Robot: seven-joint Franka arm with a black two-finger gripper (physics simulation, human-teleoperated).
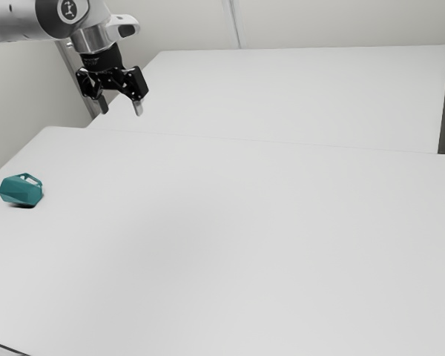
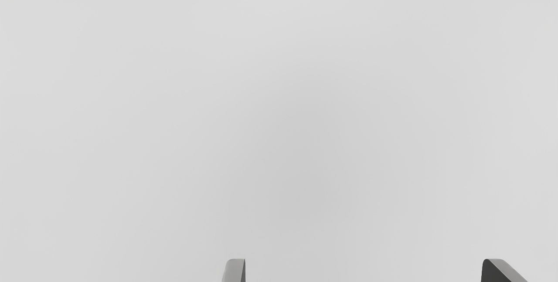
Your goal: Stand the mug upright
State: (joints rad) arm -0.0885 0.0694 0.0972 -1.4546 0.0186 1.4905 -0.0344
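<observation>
A teal faceted mug lies on its side on the white table, near the exterior view's left edge, its handle on the upper side. My gripper hangs above the table, apart from the mug and farther toward the exterior view's right and back. In the wrist view the two fingertips of the gripper stand wide apart, with only bare table surface beneath them. It is open and holds nothing.
Behind the table, a second white surface extends toward the exterior view's upper right. Pale walls rise behind it. A dark thin line crosses the exterior view's lower left corner.
</observation>
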